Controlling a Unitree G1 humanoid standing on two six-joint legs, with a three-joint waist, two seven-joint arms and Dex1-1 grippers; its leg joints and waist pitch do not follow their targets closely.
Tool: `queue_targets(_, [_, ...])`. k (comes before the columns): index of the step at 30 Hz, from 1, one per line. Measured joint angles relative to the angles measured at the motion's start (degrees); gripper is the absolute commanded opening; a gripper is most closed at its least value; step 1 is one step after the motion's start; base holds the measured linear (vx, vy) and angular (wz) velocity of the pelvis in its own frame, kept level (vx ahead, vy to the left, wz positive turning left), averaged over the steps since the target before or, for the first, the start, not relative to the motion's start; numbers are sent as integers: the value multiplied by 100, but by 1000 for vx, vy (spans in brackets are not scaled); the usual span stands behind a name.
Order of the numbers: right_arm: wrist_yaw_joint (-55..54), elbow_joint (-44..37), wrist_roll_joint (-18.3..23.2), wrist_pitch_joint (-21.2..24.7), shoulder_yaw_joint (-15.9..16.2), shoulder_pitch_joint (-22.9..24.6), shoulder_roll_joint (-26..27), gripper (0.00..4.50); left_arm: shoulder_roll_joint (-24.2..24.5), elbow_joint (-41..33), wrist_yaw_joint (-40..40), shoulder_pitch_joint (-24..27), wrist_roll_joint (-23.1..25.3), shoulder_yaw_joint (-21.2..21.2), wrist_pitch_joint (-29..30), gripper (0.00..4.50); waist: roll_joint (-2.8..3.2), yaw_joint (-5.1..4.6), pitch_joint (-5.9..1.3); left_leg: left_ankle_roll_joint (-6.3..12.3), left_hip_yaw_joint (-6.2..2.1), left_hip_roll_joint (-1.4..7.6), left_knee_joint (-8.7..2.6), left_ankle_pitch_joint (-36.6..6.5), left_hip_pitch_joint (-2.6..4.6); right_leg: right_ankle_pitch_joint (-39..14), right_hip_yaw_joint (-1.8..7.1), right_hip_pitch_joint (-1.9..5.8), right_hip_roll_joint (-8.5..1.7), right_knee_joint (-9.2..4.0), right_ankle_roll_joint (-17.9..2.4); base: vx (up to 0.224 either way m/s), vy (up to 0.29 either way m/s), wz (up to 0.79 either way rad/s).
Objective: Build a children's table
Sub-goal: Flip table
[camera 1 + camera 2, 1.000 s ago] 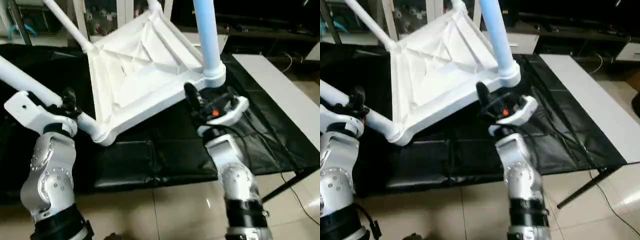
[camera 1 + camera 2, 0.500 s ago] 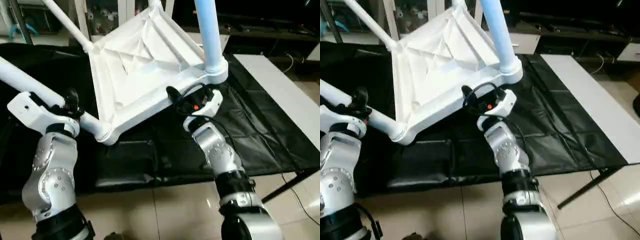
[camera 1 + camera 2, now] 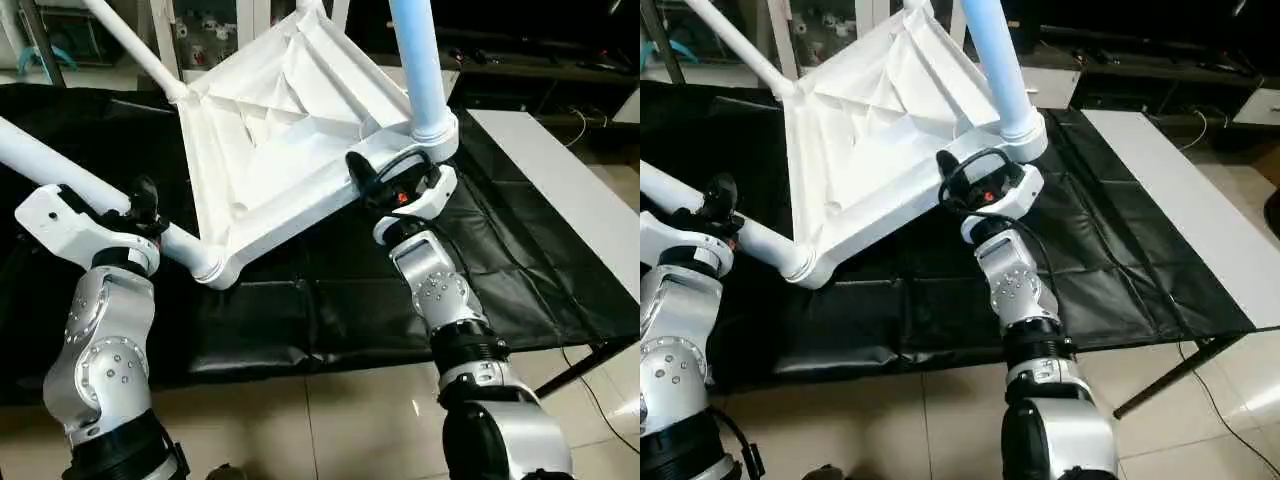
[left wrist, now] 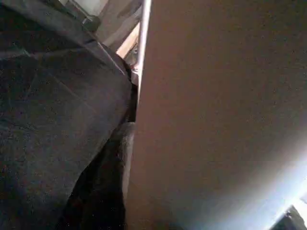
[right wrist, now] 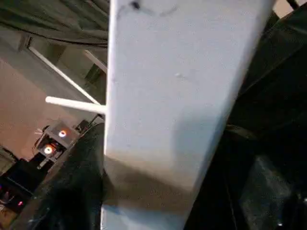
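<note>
Tabletop (image 3: 290, 130) rim sits between right gripper (image 3: 368, 185) fingers.

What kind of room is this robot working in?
Probably an indoor workshop or lab: a low bench under a black plastic sheet, a tiled floor, loose cables, and a white glass-door cabinet behind.

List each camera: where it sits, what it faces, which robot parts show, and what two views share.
Left eye: head, facing down at the tabletop; both forearms, left gripper, right gripper.
Right eye: beside it, same scene.
Left wrist: against a white leg.
Right wrist: at the tabletop's rim; dark fingers.
Shared: tabletop.
</note>
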Motion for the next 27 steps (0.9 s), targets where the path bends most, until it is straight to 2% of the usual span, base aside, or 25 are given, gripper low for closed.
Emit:
queue_targets(9, [203,16,-21,-4,-105,-40,-3,249,5,0,0,16,0,-40,-14,195,-1,3,-1,1,0,1,7,1,-5,0,0,-3,-1,4,-1,0,0,0])
queue_targets(15, [167,-136,-45,-5,-105,63,20,236,7,2,1,32,3,-99,-38,195,-6,13,-1,1,1,1,7,1,-8,-1,-1,-4,-1,4,-1,0,0,0])
queue_targets(19, [53,-951,-63,53,5,622,129,235,37,24,-18,42,73,-252,-121,195,-45,45,-2,3,4,2,8,0,-18,-13,-2,-4,-3,4,6,0,0,0])
queue_targets(20, [-34,-1415,-49,166,75,935,136,235,48,43,-28,45,132,-309,-159,195,-51,66,-1,4,4,1,8,0,-25,-15,-3,-3,-6,1,9,0,0,0])
queue_targets(27, [-266,-2715,-17,503,340,1920,174,235,112,139,-87,37,262,-465,-263,193,-50,21,2,2,4,1,8,4,-20,-15,0,-3,-7,7,15,0,0,0])
